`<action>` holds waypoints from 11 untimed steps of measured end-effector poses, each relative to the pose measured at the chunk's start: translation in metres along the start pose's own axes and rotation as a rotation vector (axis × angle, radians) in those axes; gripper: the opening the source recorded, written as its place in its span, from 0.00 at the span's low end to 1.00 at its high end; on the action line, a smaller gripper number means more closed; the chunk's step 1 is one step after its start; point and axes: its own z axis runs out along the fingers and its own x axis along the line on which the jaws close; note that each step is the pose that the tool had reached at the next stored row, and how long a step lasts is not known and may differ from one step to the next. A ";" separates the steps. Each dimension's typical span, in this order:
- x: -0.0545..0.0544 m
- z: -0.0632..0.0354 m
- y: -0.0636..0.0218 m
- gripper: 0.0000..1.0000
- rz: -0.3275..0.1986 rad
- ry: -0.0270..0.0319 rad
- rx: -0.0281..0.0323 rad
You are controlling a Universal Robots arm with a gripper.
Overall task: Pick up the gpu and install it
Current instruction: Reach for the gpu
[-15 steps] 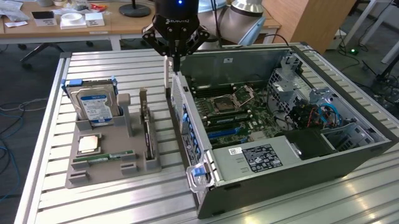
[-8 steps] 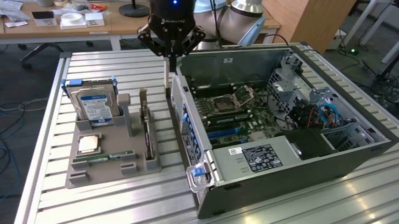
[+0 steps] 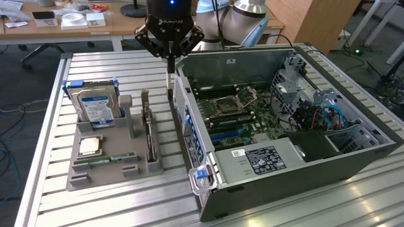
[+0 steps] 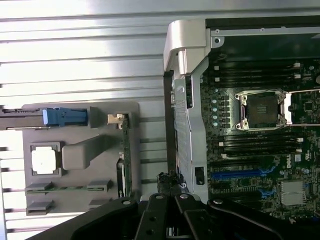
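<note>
Tool (image 3: 169, 81), closed, hangs above and apart from the gpu (image 3: 150, 135) standing in the tray (image 3: 85, 177).

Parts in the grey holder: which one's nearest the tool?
The gpu: the dark card on edge along the holder's side facing the case, closest to the tool. Hard drive, CPU and RAM stick sit farther off.

Parts tray (image 3: 79, 182) on bench (image 3: 113, 208), at exterior view's left of computer case (image 3: 303, 175); hard drive (image 3: 96, 108) at tray's far end, gpu (image 3: 150, 137) on edge along case side.
</note>
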 end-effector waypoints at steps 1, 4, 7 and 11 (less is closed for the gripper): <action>0.001 0.0000 -0.0001 0.11 0.000 0.0000 0.0000; 0.003 0.0000 -0.0002 0.11 0.000 0.0000 0.0000; 0.003 -0.0001 -0.0003 0.11 0.000 0.0000 0.0001; 0.004 -0.0001 -0.0003 0.11 0.000 0.0000 0.0000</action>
